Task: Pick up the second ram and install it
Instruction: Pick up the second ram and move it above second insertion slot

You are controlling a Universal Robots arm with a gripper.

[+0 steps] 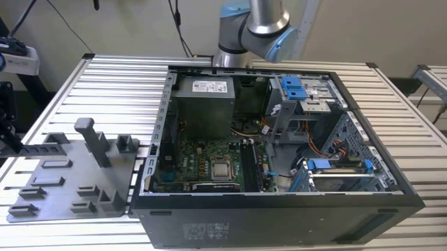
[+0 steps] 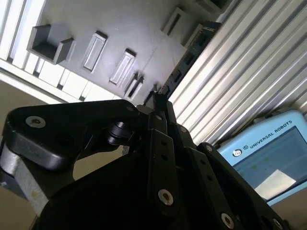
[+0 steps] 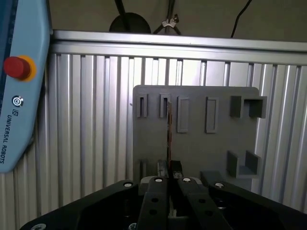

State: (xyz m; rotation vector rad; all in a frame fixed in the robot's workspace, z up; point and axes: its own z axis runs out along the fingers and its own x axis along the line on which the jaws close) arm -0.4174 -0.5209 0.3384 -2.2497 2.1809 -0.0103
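In the first wrist view my gripper (image 3: 169, 168) is shut on the second ram (image 3: 169, 129), a thin dark stick seen edge-on, held over the grey holder plate (image 3: 201, 148). The second wrist view shows the same ram (image 2: 189, 52) as a dark strip running out from the closed fingers (image 2: 165, 112) above the holder plate (image 2: 96, 24). At the exterior view's far left the ram (image 1: 42, 149) lies level over the plate's (image 1: 70, 183) back edge, with the gripper (image 1: 8, 141) at the picture's border.
An open computer case (image 1: 279, 214) lies on the slatted aluminium table (image 1: 119, 78), its motherboard (image 1: 209, 167) exposed. The arm's base (image 1: 252, 26) stands behind it. A tall grey post (image 1: 91, 141) rises from the holder plate. A teach pendant (image 3: 19, 96) lies nearby.
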